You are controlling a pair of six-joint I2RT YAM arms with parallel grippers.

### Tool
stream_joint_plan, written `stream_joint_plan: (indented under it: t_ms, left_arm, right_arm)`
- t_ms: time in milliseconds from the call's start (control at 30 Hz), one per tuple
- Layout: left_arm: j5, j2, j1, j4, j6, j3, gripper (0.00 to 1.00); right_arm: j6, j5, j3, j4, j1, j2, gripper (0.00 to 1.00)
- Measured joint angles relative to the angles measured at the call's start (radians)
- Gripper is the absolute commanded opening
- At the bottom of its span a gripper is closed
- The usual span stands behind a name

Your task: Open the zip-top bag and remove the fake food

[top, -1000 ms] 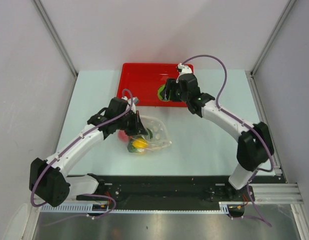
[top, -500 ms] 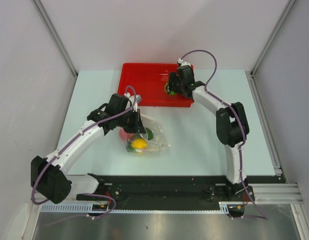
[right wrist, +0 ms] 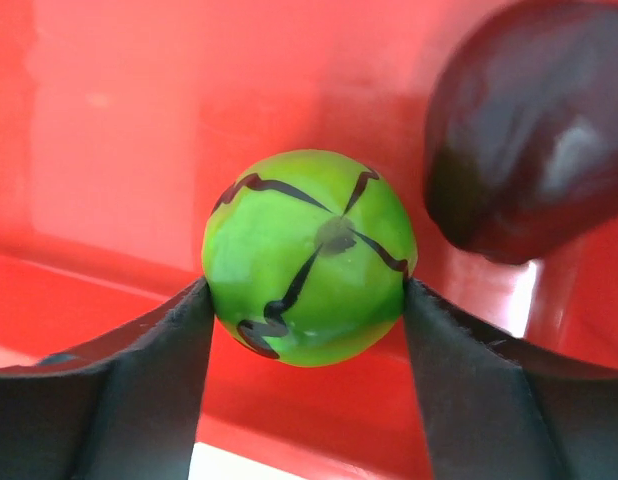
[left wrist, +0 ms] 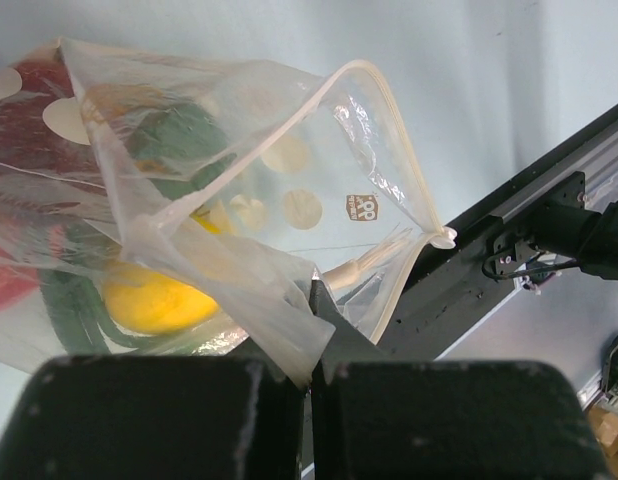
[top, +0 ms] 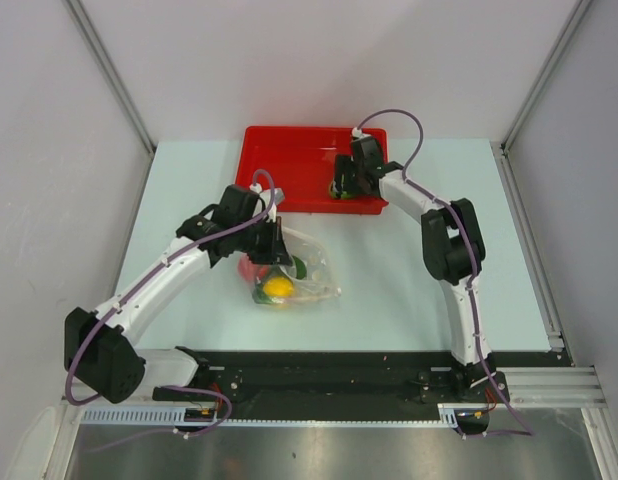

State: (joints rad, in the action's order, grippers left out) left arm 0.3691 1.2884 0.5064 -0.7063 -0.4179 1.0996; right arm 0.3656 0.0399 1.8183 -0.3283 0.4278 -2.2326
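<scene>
While my right gripper (right wrist: 307, 295) is opening to let go of the green ball (right wrist: 309, 258), a finger on each side of it, it hangs low inside the red tray (top: 279, 160) at the far edge of the table, with the dark maroon piece (right wrist: 529, 130) lying just beside the ball. Whether the ball already rests on the tray floor I cannot tell from this close. My left gripper (left wrist: 314, 350) is clenched on a fold of the zip-top bag (left wrist: 239, 180) near its mouth, holding that edge lifted off the table so the whitish zip strip (left wrist: 389, 120) bows apart into an open loop. Inside the bag sit the yellow ball (left wrist: 154, 300), the red ball (left wrist: 9, 280) and something dark green. What my next reach turns on, I judge, is this: the bag lies well apart from my right gripper, nearer my bases and over to the left, right at my left gripper. So the right arm must travel back across to the mouth that the left one props open
</scene>
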Motion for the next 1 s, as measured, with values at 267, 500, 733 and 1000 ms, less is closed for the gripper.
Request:
stream_joint_plan:
  t_ms: [267, 500, 733, 1000]
  left_arm:
    - [-0.009, -0.049, 0.000, 0.001, -0.018, -0.001, 0.00]
    - [-0.010, -0.081, 0.000, 0.008, -0.029, -0.023, 0.00]
    - [-0.019, -0.081, 0.000, 0.012, -0.034, -0.030, 0.00]
    - [-0.017, -0.061, 0.000, 0.012, -0.033, -0.013, 0.00]
  right_arm:
    - [0.000, -0.014, 0.147, -0.150, 0.008, -0.036, 0.95]
    - [0.000, -0.011, 0.159, -0.260, 0.027, 0.008, 0.95]
    - [-0.008, -0.082, -0.157, -0.281, 0.094, 0.307, 0.84]
    - [-0.042, -0.216, -0.352, -0.279, 0.294, 0.601, 0.60]
